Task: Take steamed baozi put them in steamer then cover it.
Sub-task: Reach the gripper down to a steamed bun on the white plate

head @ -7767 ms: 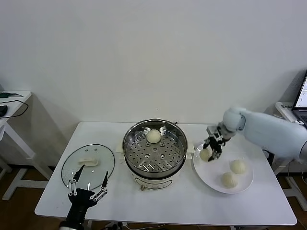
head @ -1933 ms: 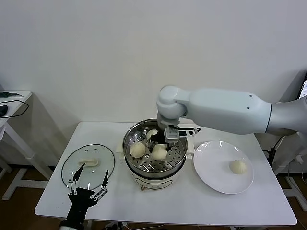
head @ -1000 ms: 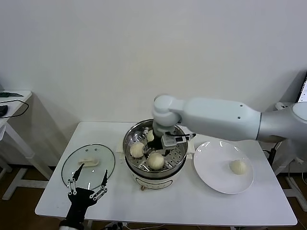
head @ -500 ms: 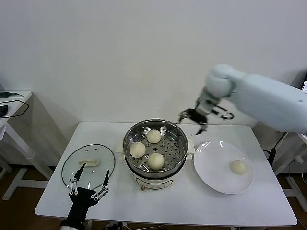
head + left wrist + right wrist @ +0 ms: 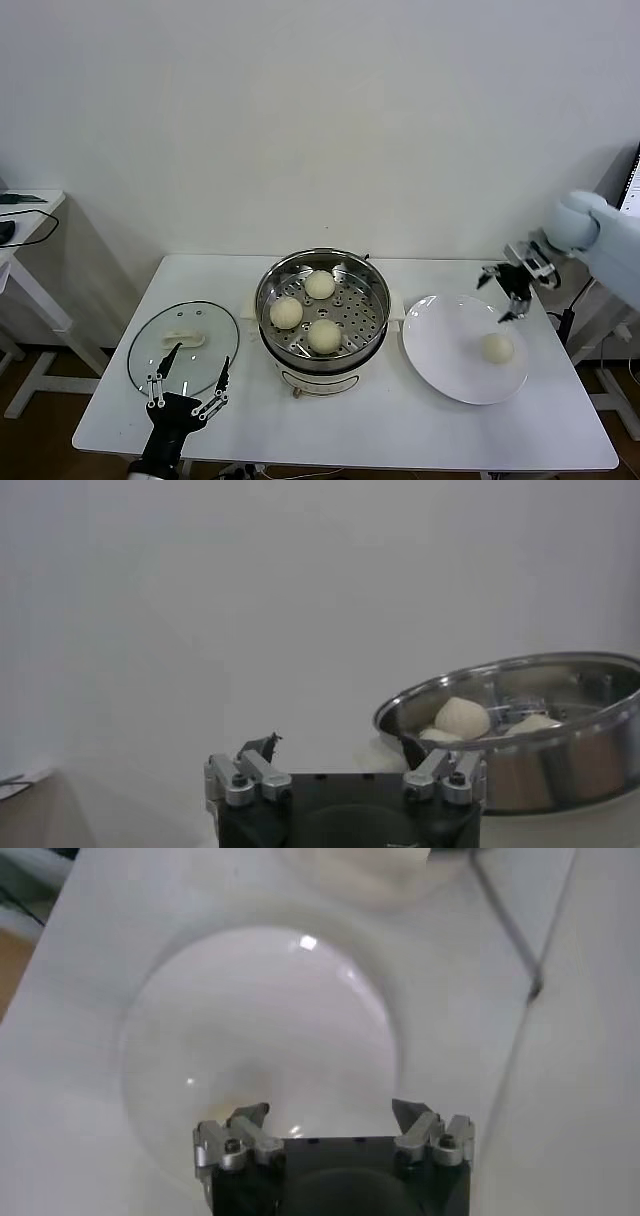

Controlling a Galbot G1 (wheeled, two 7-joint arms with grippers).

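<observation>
Holding hand, right: right hand (image 5: pixel 508 291) hangs with fingers spread and nothing between them, above the far rim of the white plate (image 5: pixel 440 345) near the desk's right edge.
Hand, left: left hand (image 5: pixel 186 385) spread wide at the near left corner of the desk (image 5: pixel 340 420), just short of the cover (image 5: pixel 184 343).
Steamer: steamer (image 5: pixel 322 312) mid-desk, uncovered, with three steamed baozi (image 5: pixel 323 335) on its perforated tray.
Plate: one bun (image 5: pixel 498 347) lies on it, apart from the steamer.
Cover: flat on the desk, left of the steamer.
</observation>
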